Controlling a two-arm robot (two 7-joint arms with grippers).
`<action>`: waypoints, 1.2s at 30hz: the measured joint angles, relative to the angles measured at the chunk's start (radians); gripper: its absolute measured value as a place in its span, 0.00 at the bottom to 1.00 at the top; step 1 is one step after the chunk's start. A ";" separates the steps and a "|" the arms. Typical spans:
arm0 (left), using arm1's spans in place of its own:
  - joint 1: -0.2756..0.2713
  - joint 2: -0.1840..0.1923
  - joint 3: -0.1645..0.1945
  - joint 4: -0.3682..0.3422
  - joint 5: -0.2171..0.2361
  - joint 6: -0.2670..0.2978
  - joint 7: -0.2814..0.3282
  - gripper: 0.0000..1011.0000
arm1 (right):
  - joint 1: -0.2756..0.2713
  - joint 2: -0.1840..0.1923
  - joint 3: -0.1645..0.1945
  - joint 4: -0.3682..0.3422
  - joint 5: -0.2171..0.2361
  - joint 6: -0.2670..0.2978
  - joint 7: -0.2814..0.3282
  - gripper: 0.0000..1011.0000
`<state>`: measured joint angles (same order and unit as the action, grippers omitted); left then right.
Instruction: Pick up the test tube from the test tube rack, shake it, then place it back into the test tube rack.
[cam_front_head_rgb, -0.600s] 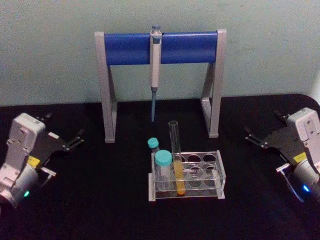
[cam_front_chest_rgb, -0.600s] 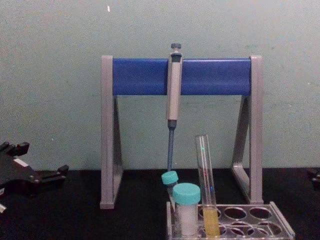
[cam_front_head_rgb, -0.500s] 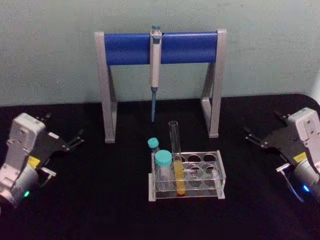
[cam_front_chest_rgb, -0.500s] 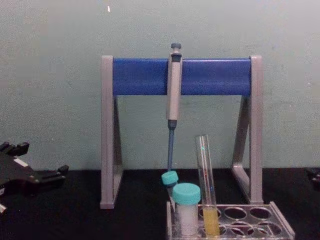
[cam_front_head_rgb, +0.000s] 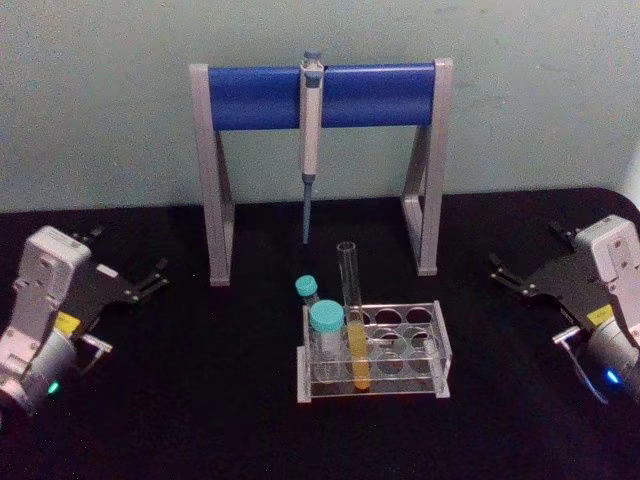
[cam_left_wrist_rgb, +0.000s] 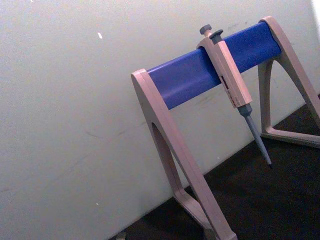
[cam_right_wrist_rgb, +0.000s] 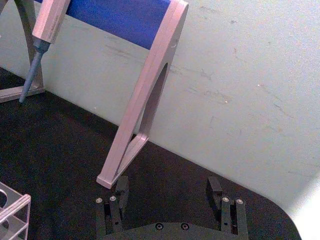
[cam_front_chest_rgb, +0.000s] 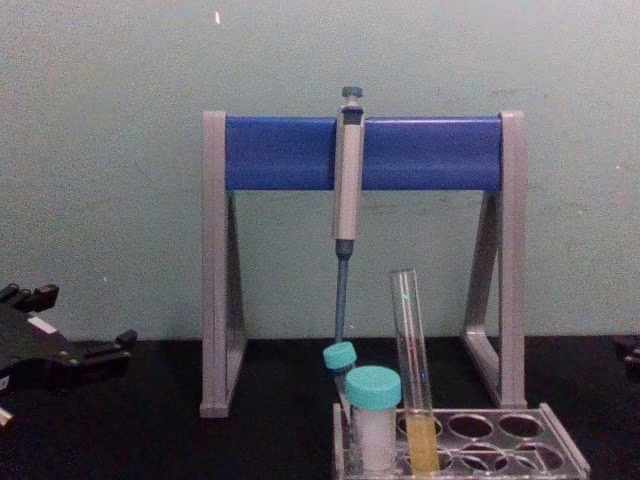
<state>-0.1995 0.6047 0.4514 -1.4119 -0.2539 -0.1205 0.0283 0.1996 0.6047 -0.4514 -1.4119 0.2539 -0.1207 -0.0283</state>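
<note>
The right claw (cam_front_head_rgb: 525, 252) is seen wide open and empty at the right edge of the black table (cam_front_head_rgb: 200, 400), its fingers (cam_right_wrist_rgb: 121, 189) spread apart. The left claw (cam_front_head_rgb: 128, 255) is likewise parted and parked at the left edge. Between them, well apart from both, the rack (cam_front_head_rgb: 440, 348) is set. The test tube (cam_front_head_rgb: 350, 290) is stood in a front hole near the rack's left end — almost upright, leaning slightly, its open top well above the rack. Two capped vials (cam_front_head_rgb: 326, 330) are crowded just beside it on the left. The tube is judged somewhat nearer the right claw, whose side is unobstructed — a sideways reach to the bare upper glass is called for.
</note>
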 joint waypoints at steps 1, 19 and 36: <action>0.000 0.000 0.000 0.000 0.000 0.000 0.000 0.99 | 0.000 0.000 0.000 0.000 0.000 0.000 0.000 0.99; 0.000 0.000 0.000 0.000 0.000 0.000 0.000 0.99 | 0.000 0.000 0.000 0.000 0.000 0.000 0.000 0.99; 0.000 0.000 0.000 0.000 0.000 0.000 0.000 0.99 | 0.000 0.000 0.000 0.000 0.000 0.000 0.000 0.99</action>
<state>-0.1995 0.6047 0.4514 -1.4120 -0.2539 -0.1205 0.0283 0.1995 0.6047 -0.4514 -1.4119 0.2539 -0.1205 -0.0283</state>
